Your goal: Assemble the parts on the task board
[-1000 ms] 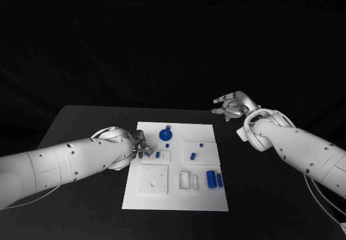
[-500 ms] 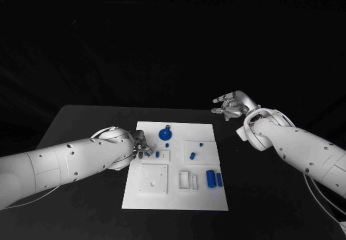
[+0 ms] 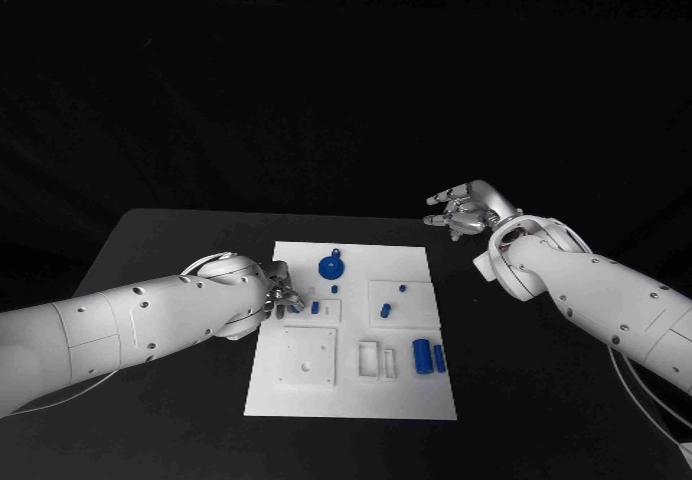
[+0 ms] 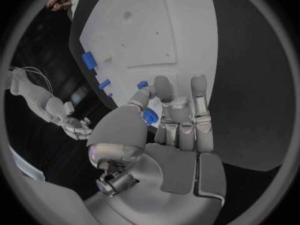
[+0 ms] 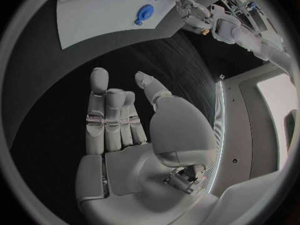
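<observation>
The scene is dim — black backdrop and black table (image 3: 173,240) swallow nearly all light, their edges barely separable. Light falls from above onto the white task board (image 3: 351,400), which reads bright and evenly lit, with soft, short shadows beside its raised pieces. The white arms glow without harsh glare. Both wrist views are fisheye circles — straight board edges bow strongly, and detail smears toward the rim.

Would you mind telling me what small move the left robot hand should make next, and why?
Probably a short, careful lowering of the left robot hand to seat the small blue part it pinches. Its fingertips sit at the task board's left edge, by the small square plate, while the right robot hand is open and away from the board.
</observation>
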Robot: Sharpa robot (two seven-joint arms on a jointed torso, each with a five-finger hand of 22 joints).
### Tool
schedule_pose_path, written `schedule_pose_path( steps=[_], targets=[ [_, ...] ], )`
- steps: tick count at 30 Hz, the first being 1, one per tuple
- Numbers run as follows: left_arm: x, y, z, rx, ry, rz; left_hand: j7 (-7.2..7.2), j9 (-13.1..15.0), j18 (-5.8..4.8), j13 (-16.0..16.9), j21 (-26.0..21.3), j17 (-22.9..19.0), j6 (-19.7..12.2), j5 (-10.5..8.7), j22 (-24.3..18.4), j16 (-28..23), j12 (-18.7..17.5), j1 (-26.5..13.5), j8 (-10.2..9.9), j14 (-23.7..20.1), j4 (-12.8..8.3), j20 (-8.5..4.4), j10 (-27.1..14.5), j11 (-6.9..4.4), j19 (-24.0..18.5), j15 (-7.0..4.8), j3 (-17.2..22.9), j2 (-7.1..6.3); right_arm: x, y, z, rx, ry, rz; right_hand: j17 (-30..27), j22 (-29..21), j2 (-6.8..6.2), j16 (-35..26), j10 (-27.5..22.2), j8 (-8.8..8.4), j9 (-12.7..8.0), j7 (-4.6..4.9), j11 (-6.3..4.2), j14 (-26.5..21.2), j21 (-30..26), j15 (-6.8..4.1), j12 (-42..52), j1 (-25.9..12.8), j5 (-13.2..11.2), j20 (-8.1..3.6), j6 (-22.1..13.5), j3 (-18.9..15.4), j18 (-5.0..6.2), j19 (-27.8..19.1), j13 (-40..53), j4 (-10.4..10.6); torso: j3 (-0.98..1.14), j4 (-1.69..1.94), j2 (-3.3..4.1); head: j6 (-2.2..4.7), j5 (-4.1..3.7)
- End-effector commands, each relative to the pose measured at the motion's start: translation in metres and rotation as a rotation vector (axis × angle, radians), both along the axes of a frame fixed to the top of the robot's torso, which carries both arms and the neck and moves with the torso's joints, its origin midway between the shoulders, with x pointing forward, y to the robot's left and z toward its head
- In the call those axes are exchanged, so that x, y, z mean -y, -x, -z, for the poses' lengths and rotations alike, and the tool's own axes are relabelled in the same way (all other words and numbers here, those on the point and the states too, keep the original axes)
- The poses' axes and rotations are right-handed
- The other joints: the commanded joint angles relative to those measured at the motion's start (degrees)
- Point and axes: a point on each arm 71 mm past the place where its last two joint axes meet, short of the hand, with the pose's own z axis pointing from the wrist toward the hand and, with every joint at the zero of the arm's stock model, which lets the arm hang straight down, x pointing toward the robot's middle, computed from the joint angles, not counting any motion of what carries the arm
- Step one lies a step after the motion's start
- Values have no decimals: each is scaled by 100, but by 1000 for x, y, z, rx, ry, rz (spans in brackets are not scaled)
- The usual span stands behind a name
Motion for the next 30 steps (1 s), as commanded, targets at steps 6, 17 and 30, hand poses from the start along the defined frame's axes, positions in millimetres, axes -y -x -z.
schedule_pose_path(
  steps=[6,17,30],
  targets=[
    [-1,3,5,-32,-33,16,-495,346,105,-5,20,2,508,39,103,-36,14,66,34,33,-106,20,269,-46,1,-3,146,15,-1,0,0,-2,7,-14,-9,5,-6,-15,-20,23,-1,-5,-16,6,10,-6,-13,-27,0,0,-44,22,61,186,8,-15,-2,1,0,-5,4],
    [0,0,5,-27,-33,12,-493,341,105,-9,18,13,497,0,101,-49,17,63,34,37,-93,22,270,-44,3,-2,138,18,-2,0,1,-3,7,-16,-9,5,-6,-15,-20,23,-1,-5,-16,6,10,-6,-13,-27,0,0,-44,22,61,186,8,-15,0,-3,1,8,24],
    [4,-1,8,-50,-23,14,-526,318,74,-17,-38,-34,508,-217,89,-94,13,23,11,15,267,23,268,-41,12,-7,-94,-159,-3,0,1,-5,7,-18,-3,1,6,-8,-15,25,0,-5,-17,13,9,-6,-12,-35,-9,0,-45,17,61,188,8,-15,0,-6,4,-13,9]
  ],
)
